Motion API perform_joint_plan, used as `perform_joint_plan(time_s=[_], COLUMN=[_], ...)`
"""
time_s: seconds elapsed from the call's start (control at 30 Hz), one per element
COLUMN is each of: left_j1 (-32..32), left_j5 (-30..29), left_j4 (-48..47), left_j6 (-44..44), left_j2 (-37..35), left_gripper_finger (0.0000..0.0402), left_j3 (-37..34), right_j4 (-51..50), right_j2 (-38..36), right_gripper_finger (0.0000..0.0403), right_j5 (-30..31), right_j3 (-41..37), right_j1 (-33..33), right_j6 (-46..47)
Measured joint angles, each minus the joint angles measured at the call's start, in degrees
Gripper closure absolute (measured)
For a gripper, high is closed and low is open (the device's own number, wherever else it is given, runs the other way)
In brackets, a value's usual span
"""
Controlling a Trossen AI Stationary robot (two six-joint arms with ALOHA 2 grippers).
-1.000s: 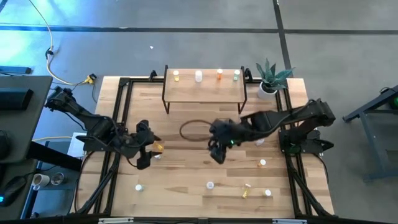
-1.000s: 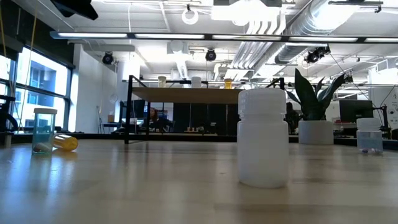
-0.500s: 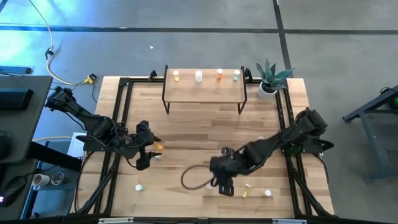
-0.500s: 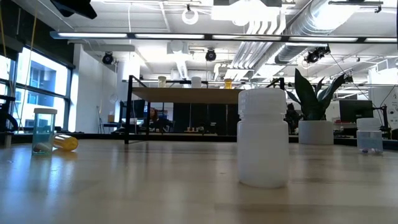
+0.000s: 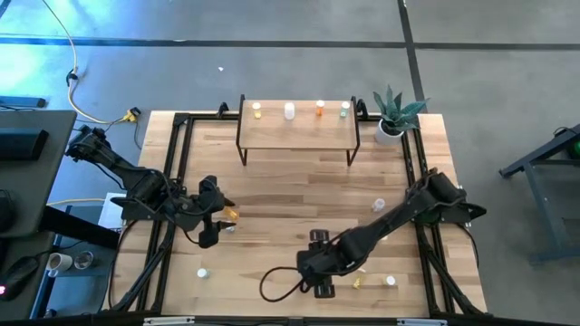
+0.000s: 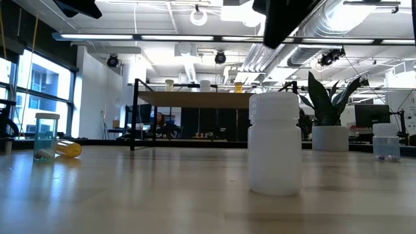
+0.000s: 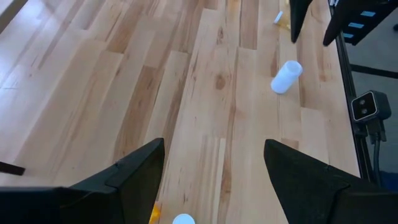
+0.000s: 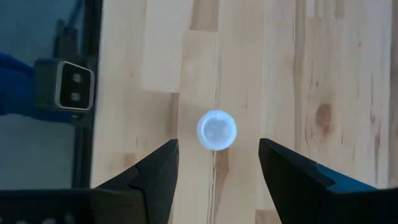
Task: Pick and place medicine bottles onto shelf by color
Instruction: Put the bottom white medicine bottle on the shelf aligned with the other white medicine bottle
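Four medicine bottles [image 5: 289,110] stand in a row on the shelf [image 5: 296,134] at the far side of the surface [image 5: 290,199], with others scattered near its front edge. The right tool [image 5: 319,282], fingers spread and empty, hovers directly over an upright white bottle [image 8: 216,130] near that front edge. The left tool [image 5: 217,220], also spread, hangs beside a fallen yellow bottle [image 5: 232,214].
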Motion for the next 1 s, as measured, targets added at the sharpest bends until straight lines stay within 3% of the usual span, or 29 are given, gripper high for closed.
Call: perform_joint_plan(time_s=[0.8, 1.0], left_j1=[0.0, 0.0], left_j5=[0.07, 0.04], left_j4=[0.28, 0.25], left_j6=[-0.04, -0.43], left_j2=[0.0, 0.0], left_gripper_finger=[0.0135, 0.0135], left_j3=[0.02, 0.02], right_j4=[4.53, 4.32], right_j2=[7.68, 8.77], right_gripper_finger=[0.019, 0.0208], right_j5=[-0.17, -1.46], right_j3=[0.0, 0.0], right_j1=[-1.01, -1.01], right_j6=[-2.92, -2.83])
